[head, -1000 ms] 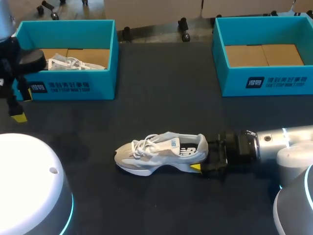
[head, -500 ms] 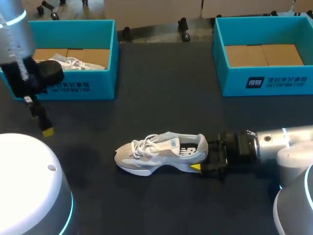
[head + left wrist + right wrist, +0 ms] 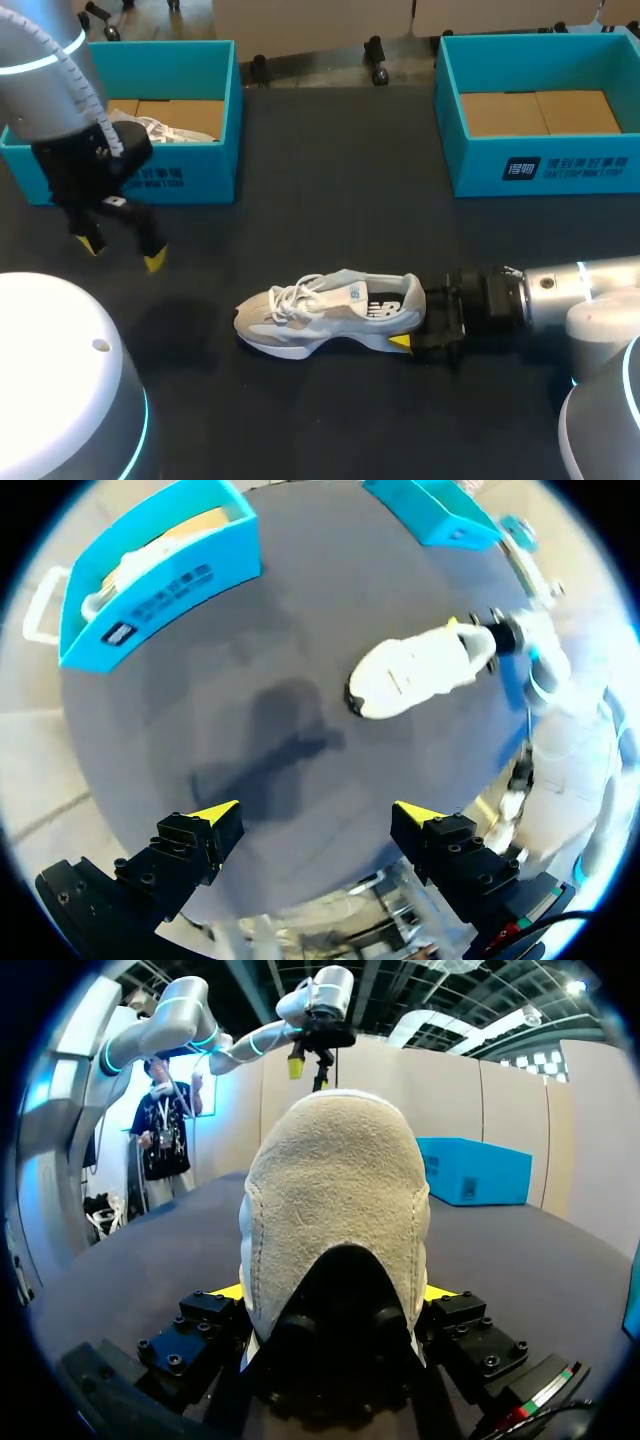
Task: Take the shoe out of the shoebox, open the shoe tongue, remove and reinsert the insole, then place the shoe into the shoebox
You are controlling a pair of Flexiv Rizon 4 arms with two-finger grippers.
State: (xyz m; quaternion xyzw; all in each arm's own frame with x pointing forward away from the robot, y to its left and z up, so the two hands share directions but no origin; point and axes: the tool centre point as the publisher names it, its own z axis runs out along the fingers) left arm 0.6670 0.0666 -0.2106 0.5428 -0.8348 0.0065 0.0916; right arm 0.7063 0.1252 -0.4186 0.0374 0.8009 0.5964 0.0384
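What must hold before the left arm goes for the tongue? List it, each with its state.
1. Shoe out of its box, upright on the table: ok.
2. Right pincer shut on the shoe's heel: ok.
3. Left pincer open: ok.
4. Left pincer at the shoe: not ok; it hangs apart from it, beyond the toe, nearer the left shoebox.
5. Laces loose enough to lift the tongue: cannot tell.
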